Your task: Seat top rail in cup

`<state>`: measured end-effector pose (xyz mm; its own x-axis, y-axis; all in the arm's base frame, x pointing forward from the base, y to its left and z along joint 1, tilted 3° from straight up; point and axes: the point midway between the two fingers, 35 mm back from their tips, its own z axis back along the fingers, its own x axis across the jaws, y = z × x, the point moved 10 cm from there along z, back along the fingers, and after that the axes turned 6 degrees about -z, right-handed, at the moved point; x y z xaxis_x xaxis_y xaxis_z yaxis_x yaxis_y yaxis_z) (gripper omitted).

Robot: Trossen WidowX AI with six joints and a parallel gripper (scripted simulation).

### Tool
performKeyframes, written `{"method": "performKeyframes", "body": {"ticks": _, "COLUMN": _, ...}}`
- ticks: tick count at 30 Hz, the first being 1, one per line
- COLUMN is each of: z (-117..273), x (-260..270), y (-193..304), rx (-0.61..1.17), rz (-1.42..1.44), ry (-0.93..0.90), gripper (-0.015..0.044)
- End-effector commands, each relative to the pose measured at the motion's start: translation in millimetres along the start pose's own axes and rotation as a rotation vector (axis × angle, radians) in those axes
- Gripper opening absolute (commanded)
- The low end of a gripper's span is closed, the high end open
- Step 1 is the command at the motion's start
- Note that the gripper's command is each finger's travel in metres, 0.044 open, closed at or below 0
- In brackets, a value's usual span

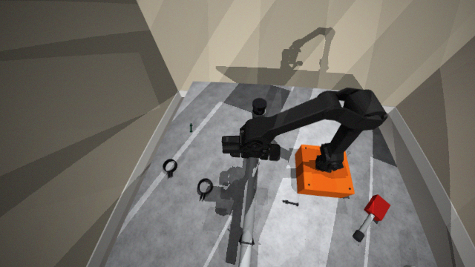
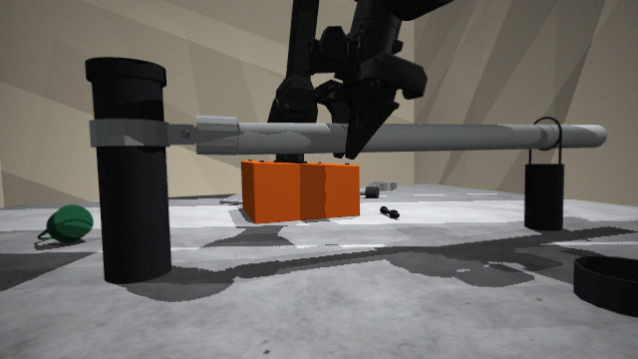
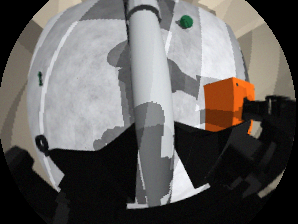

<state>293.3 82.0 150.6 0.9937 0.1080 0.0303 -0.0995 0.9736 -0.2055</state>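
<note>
With its end effector (image 1: pixel 256 150) (image 2: pixel 347 154) (image 3: pixel 150 124) closed around a gray rail (image 1: pixel 249 208) (image 2: pixel 449 137) (image 3: pixel 149 75), a black robot arm (image 1: pixel 297 115) (image 2: pixel 304 55) holds the pipe level above a table (image 1: pixel 148 222) (image 2: pixel 299 319) (image 3: pixel 90 60). The rail's end meets the cup (image 2: pixel 217 135), its tip hidden inside; how deeply it sits cannot be told. The cup joins a band (image 2: pixel 129 133) around the big post (image 2: pixel 134 214), just below the cap (image 1: pixel 259 104) (image 2: pixel 126 70) and nearest the table's far edge in the top view. At the other end, a wire loop (image 1: pixel 253 243) (image 2: pixel 560 132) on a short post (image 2: pixel 544 199) encircles the rail. The arm stands on an orange block (image 1: pixel 308 189) (image 2: pixel 279 194) (image 3: pixel 220 100), between the rail and the table's right edge in the top view. Beyond it, nearer that edge, lies a red-headed mallet (image 1: pixel 378 208). Two black rings (image 1: pixel 164 167) (image 1: pixel 198 187) lie toward the left edge, and a green bolt (image 1: pixel 191 127) (image 3: pixel 40 78) lies nearer the far left corner. A green ball (image 2: pixel 72 223) (image 3: pixel 186 21) rests near the big post.
</note>
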Motion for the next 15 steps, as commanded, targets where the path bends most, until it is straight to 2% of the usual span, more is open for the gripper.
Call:
{"method": "performKeyframes", "body": {"ticks": 1, "z": 0.5, "x": -0.1, "y": -0.5, "rx": -0.002, "rz": -0.001, "ry": 0.0, "gripper": 0.0}}
{"method": "performKeyframes", "body": {"ticks": 15, "z": 1.4, "x": -0.4, "y": -1.7, "rx": -0.006, "rz": -0.002, "ry": 0.0, "gripper": 0.0}}
